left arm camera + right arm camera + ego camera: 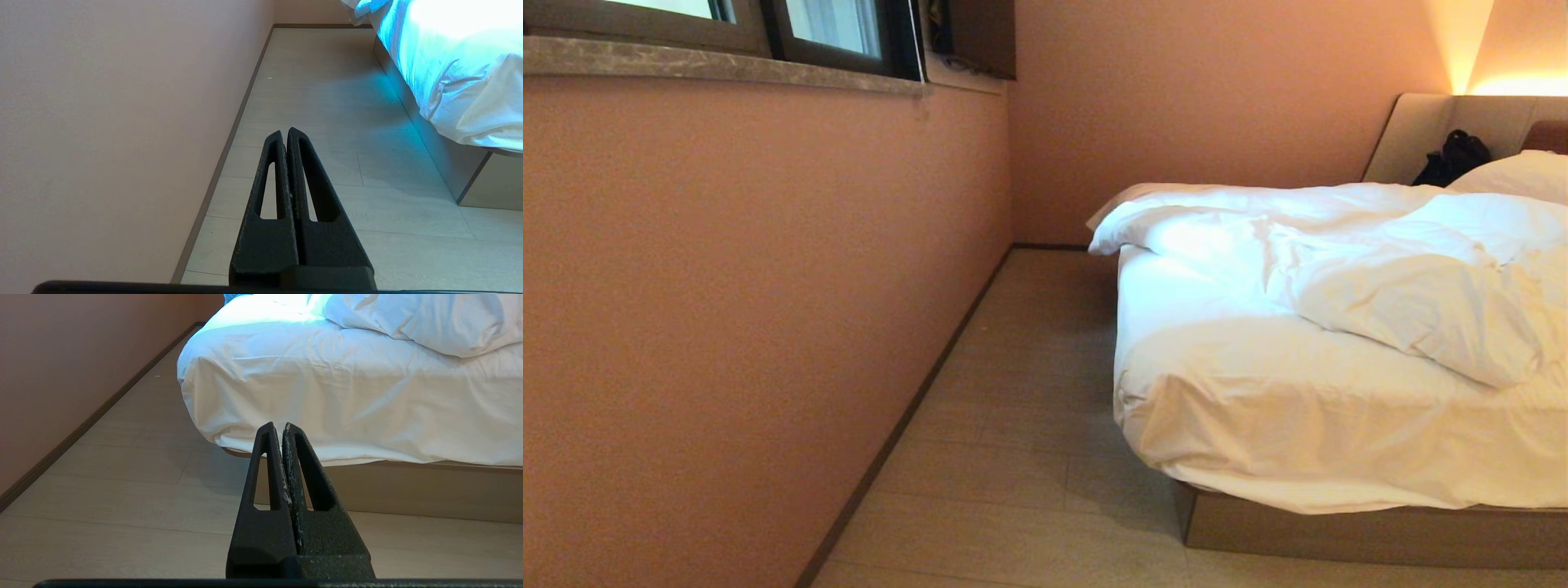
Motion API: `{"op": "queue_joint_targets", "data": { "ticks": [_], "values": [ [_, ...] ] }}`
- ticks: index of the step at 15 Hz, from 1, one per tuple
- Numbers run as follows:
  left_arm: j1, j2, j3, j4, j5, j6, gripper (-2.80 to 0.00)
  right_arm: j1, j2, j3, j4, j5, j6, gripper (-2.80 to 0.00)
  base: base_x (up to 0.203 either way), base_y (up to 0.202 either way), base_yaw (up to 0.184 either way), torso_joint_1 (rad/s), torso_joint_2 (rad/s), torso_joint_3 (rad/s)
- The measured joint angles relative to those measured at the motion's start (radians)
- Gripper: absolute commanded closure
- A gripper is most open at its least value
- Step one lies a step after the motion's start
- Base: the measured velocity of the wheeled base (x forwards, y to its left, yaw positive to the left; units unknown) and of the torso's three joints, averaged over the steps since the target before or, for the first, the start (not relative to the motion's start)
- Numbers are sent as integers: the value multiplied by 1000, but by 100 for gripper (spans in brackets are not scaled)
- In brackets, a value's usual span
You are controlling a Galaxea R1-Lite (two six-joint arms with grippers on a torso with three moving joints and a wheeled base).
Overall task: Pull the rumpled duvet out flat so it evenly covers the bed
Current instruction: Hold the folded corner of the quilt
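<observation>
The bed fills the right of the head view, its white-sheeted mattress on a tan base. A puffy white duvet lies rumpled and bunched toward the headboard, leaving the foot of the mattress bare. The same duvet shows above the sheet in the right wrist view. My left gripper hangs shut over the floor beside the bed, holding nothing. My right gripper is shut and empty, low in front of the bed's near corner. Neither arm appears in the head view.
A pink wall with a window ledge runs along the left. A strip of pale floor separates it from the bed. A pillow and a dark bag rest by the padded headboard.
</observation>
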Motion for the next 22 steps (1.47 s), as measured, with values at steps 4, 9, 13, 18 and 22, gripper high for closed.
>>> {"op": "queue_joint_targets", "data": {
  "ticks": [4, 9, 13, 18, 22],
  "values": [
    [0, 0, 0, 0, 0, 0, 0, 0, 0, 0, 0, 0, 0, 0, 0, 0, 0, 0, 0, 0],
    [0, 0, 0, 0, 0, 3, 0, 0, 0, -1, 2, 0, 0, 0, 0, 0, 0, 0, 0, 0],
    [0, 0, 0, 0, 1, 4, 0, 0, 0, -1, 2, 0, 0, 0, 0, 0, 0, 0, 0, 0],
    [0, 0, 1, 0, 0, 7, 0, 0, 0, -1, 1, 0, 0, 0, 0, 0, 0, 0, 0, 0],
    [0, 0, -1, 1, -4, 21, 0, 0, 0, -1, 1, 0, 0, 0, 0, 0, 0, 0, 0, 0]
  ]
}}
